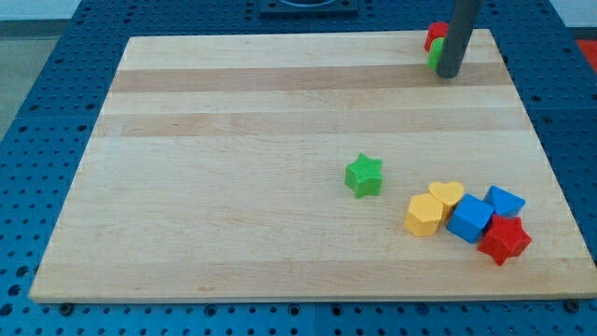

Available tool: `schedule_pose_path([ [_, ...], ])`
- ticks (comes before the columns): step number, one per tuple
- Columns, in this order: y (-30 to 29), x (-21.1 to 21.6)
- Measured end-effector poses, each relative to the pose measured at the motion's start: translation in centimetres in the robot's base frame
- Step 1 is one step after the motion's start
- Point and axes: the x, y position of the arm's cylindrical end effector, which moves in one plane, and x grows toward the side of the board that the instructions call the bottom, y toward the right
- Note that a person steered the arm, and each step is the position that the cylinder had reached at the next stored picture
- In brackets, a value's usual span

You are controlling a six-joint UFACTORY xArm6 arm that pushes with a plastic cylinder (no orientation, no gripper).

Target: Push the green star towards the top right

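Observation:
The green star (364, 175) lies on the wooden board (233, 140), right of centre and a little below the middle. My rod stands at the view's top right, and my tip (448, 74) rests on the board there, far above and to the right of the star. Just left of the rod, partly hidden by it, sit a red block (435, 35) and a green block (436, 55), one above the other.
A cluster sits at the bottom right: a yellow hexagon-like block (424, 216), a yellow heart (447, 195), a blue cube (470, 218), a smaller blue block (506, 202) and a red star-like block (505, 239). Blue pegboard surrounds the board.

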Motion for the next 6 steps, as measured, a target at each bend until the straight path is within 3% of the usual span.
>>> schedule_pose_path([
  [2,-1.9,2.2],
  [4,-10.5,4.9],
  [6,-19.8,10.2],
])
